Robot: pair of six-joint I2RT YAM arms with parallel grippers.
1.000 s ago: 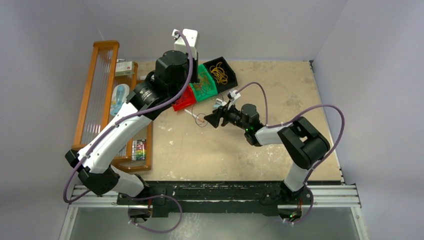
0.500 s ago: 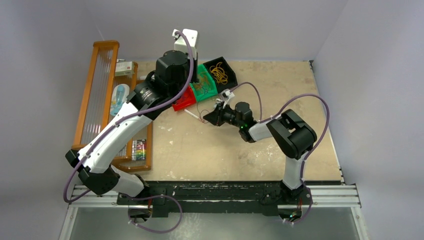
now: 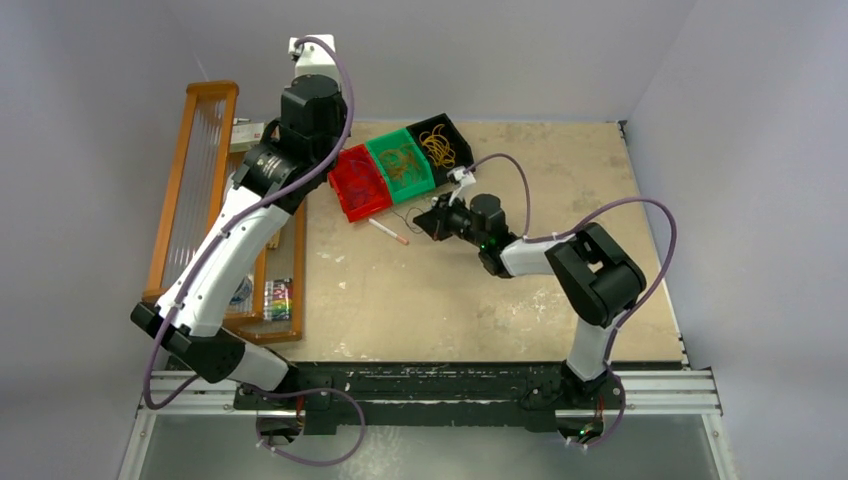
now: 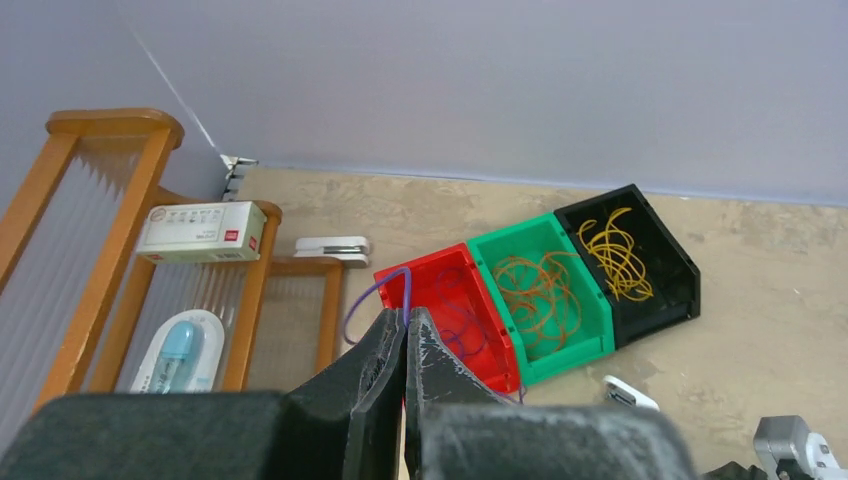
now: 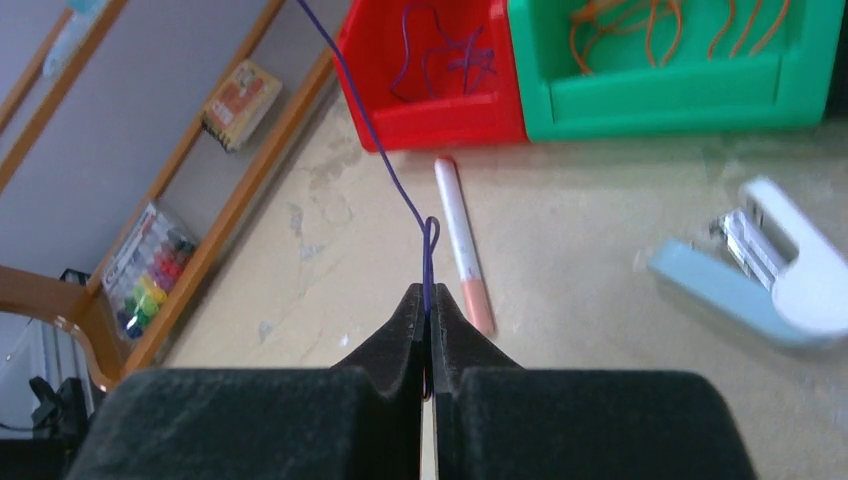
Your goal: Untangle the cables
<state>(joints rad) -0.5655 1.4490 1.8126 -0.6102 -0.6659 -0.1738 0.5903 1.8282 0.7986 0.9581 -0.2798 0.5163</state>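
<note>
A thin purple cable (image 5: 372, 133) runs taut from the pinch of my right gripper (image 5: 427, 300) up and left, past the red bin (image 5: 430, 125). My right gripper (image 3: 422, 222) is shut on it, low over the table near the bins. My left gripper (image 4: 407, 320) is shut on a purple cable too. A loop of that cable (image 4: 372, 292) sticks out above its tips, left of the red bin (image 4: 480, 330). More purple cable (image 5: 440, 52) lies tangled in the red bin. In the top view the left fingers are hidden under the raised arm.
Next to the red bin are a green bin (image 3: 400, 160) of orange cables and a black bin (image 3: 440, 143) of yellow ones. A white and pink marker (image 5: 462, 245) and a pale stapler (image 5: 770, 265) lie by my right gripper. A wooden rack (image 3: 195, 170) stands along the left.
My right gripper has shut on the purple cable and moved toward the bins. The left arm has swung back and left off the bins, pulling the cable taut.
</note>
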